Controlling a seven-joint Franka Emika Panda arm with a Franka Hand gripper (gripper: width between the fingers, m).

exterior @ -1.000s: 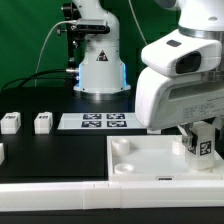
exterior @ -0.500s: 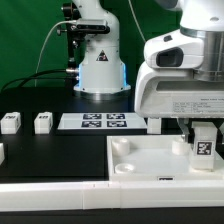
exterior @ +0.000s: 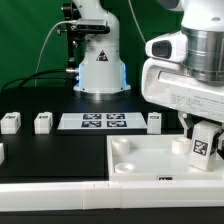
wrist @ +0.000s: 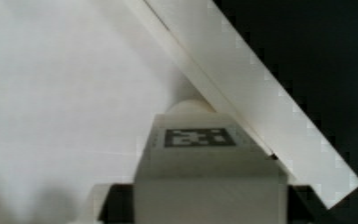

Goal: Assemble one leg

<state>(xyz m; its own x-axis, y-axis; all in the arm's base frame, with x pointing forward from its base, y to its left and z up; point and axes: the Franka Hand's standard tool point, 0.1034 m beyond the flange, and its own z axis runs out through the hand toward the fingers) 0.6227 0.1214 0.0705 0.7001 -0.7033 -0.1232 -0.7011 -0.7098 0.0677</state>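
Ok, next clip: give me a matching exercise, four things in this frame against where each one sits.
Things:
1. held leg
2. marker board
3. tray-like part
4. three loose legs

Places:
A. far on the exterior view's left, on the black table
B. in the end effector, over the tray's right corner
C. flat in front of the robot base
D. front, right of centre

Pairs: 1-B, 2-C, 3-D, 4-A

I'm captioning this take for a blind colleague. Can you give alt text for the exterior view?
The gripper holds a tagged white leg upright over the right end of a large white tray-like part. Further left, four more legs and the marker board lie on the black table.
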